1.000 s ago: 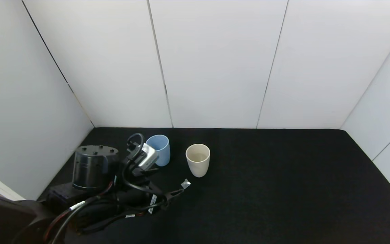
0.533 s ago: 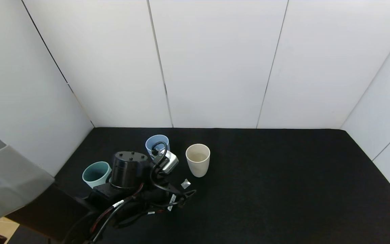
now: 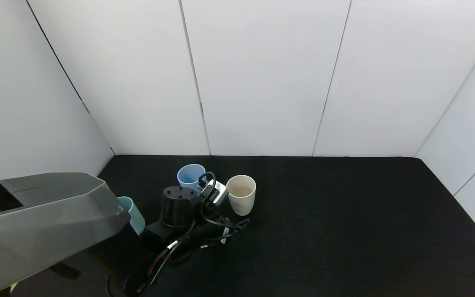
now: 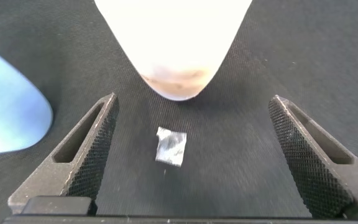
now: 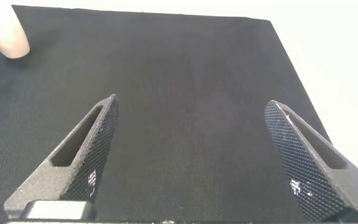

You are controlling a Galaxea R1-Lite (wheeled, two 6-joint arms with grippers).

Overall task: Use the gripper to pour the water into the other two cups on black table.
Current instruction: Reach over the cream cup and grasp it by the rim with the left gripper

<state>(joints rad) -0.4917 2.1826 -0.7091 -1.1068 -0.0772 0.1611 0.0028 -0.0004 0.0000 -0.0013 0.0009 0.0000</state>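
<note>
1. Cups first: a cream cup (image 3: 241, 199) stands upright on the black table (image 3: 344, 231), left of centre and toward the far side. A light blue cup (image 3: 189, 176) stands just to its left and slightly farther back. A teal cup (image 3: 132, 214) stands nearer and farther left, half hidden behind the grey arm shell (image 3: 39, 227).
2. Water (image 3: 241, 191) seems to sit inside the cream cup, seen only faintly; none is pouring.
3. Left gripper (image 4: 191, 155) has its claw spread wide apart and holds nothing. Its wrist view shows the cream cup's base (image 4: 176, 78) just ahead, centred between the two fingers (image 4: 89, 149), not yet between them.
4. Change: a second ago this gripper was over by the blue cup at the far left. It has swung right, uncovering the teal cup, and now faces the cream cup.
5. Meaning: this looks like the approach to grasp the cream cup. No pouring has begun, and both target cups look unfilled from here.
6. A small crumpled clear scrap (image 4: 170, 146) lies on the cloth between the fingers, just short of the cup.
7. Right gripper (image 5: 191, 162) is also spread apart and empty, parked over bare cloth well to the right, out of the head view.
8. White wall panels (image 3: 262, 78) border the table.
</note>
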